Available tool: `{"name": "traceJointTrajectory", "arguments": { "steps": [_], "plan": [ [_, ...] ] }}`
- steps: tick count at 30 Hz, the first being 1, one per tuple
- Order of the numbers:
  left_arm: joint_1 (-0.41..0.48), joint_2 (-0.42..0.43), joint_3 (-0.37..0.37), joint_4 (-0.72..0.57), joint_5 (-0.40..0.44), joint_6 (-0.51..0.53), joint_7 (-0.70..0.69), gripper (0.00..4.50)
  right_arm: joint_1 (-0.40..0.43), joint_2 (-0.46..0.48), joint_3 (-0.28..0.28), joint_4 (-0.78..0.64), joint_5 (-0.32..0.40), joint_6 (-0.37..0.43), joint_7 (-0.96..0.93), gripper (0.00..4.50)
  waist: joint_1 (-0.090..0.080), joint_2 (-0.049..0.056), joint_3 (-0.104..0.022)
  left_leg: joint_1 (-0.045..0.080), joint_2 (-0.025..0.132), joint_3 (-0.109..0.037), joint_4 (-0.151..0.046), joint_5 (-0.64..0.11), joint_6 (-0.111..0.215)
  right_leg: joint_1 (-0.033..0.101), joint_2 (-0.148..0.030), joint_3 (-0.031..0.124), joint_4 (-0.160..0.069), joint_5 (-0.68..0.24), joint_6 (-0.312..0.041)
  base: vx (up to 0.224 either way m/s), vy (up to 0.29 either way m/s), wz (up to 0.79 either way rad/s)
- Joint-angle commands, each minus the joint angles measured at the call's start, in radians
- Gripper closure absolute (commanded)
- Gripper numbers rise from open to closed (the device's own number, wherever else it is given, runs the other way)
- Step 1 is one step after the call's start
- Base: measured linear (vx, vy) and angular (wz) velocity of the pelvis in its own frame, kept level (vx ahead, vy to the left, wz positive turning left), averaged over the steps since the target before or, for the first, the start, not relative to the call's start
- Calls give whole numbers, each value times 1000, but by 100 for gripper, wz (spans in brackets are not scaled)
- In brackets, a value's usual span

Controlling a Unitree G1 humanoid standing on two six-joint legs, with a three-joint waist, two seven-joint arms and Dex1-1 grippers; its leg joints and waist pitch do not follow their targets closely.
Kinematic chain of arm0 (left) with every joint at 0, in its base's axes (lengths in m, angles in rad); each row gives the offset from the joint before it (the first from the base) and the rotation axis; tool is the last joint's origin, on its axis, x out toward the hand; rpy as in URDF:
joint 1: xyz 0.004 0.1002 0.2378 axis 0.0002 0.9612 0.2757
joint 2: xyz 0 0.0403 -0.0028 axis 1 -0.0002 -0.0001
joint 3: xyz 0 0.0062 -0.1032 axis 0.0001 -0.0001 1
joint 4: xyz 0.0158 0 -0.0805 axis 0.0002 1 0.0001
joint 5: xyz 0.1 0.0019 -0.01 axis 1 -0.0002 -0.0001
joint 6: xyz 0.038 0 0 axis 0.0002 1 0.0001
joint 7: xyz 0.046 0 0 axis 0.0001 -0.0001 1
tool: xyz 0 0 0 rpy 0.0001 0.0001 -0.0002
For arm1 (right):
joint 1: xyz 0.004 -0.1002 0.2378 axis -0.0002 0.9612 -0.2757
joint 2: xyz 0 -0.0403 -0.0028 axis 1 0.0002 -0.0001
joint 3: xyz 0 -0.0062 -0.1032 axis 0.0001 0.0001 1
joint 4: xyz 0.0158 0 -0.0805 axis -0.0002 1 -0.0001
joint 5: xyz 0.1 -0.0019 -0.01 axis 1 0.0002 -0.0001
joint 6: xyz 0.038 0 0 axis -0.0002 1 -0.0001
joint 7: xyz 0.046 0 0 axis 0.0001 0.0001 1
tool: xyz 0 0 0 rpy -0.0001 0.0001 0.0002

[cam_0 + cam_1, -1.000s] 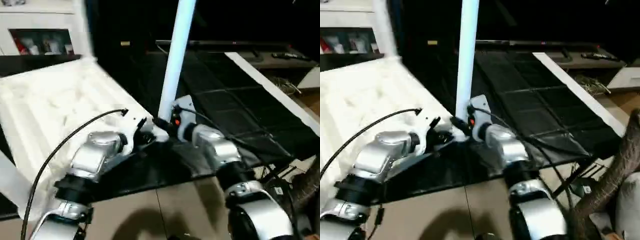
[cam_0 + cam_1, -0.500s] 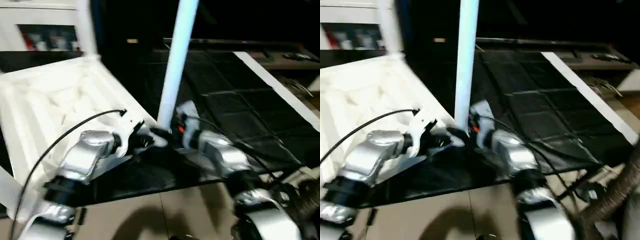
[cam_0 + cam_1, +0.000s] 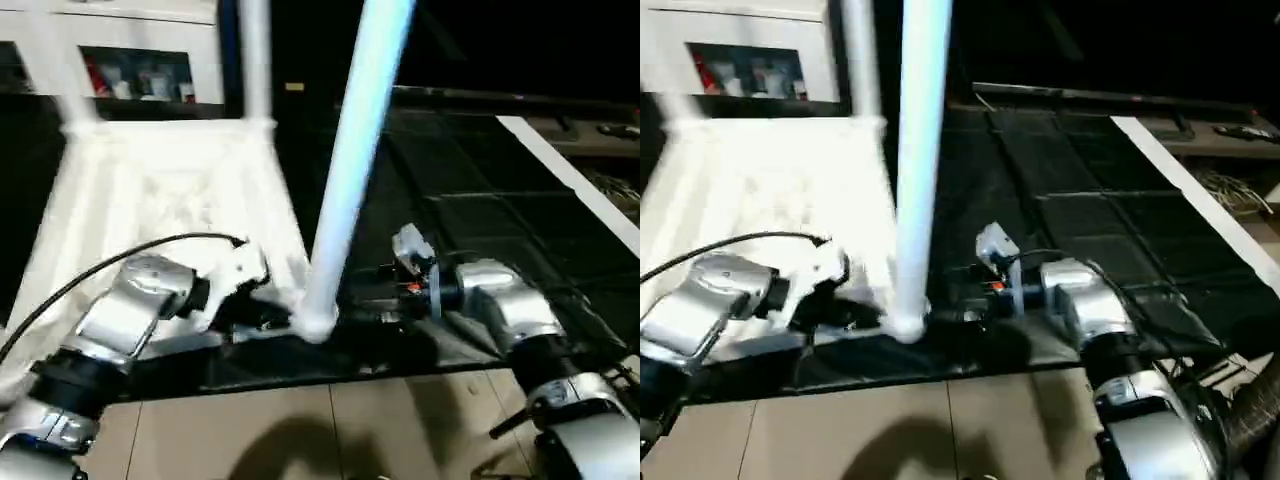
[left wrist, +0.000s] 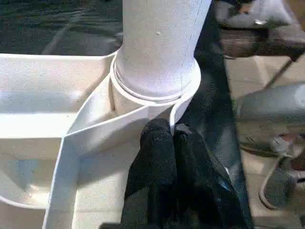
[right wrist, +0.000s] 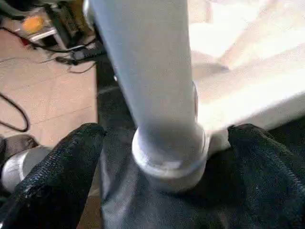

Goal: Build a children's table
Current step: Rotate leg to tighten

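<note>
The white table top [image 3: 170, 190] lay upside down, ribbed underside up, on a dark mat [image 3: 470, 200] spread over a raised work table. At its near corner, toward five o'clock, a long white leg [image 3: 345, 190] stood upright in the round corner socket [image 4: 152, 93], its collar seated against the socket rim. A second leg [image 3: 255, 60] rose from the far corner at about one o'clock of the top. The left hand [image 4: 174, 138] was clenched, its two black fingers [image 4: 155, 157] pinching the thin rim of the top just beside the socket. The right hand [image 5: 164, 143] was released: its fingers [image 5: 57, 167] stood wide apart on either side of the leg's base, with a visible gap between each and the leg. From the head camera the left hand [image 3: 262, 318] sat at about nine o'clock of the leg's foot and the right hand [image 3: 375, 300] at about three o'clock, each silver forearm [image 3: 130, 310] reaching in from its own side. Beyond the top, at about eleven o'clock, stood a white cabinet [image 3: 130, 50] with small coloured items behind its glass. Beige floor tiles [image 3: 300, 430] showed at six o'clock, nearest the robot.
</note>
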Motion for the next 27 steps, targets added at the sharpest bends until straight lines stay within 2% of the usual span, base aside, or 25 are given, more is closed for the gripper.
{"name": "traceJointTrajectory", "arguments": {
  "steps": [1,5,8,17,27],
  "plan": [
    [-15,-14,-64,-10,5,-26,-55,450,-18,-10,8,10,-4,-18,23,4,-7,9,-62,-22,-54,59,-68,-144,55,81,-16,31,-56,-261,-202,0,0,0],
    [-22,-15,-82,-5,5,-52,-83,450,-36,10,18,43,-10,-55,27,4,0,11,-64,-24,-55,58,-68,-130,43,83,-18,32,-52,-249,-201,0,0,0],
    [-35,-28,-93,15,17,-75,-83,450,-50,25,43,71,-16,-55,68,36,0,10,-64,-27,-56,58,-67,-129,41,85,-16,31,-52,-247,-200,0,0,0],
    [-47,-23,-94,46,25,-105,-88,450,-59,37,60,111,-27,-84,90,118,2,10,-64,-27,-55,57,-68,-138,34,85,-17,31,-53,-274,-188,0,0,0],
    [-52,-19,-101,67,30,-123,-95,450,-59,42,65,127,-30,-88,120,205,2,16,-65,-26,-55,57,-67,-142,32,85,-16,31,-52,-259,-195,0,0,0]
  ]
}}
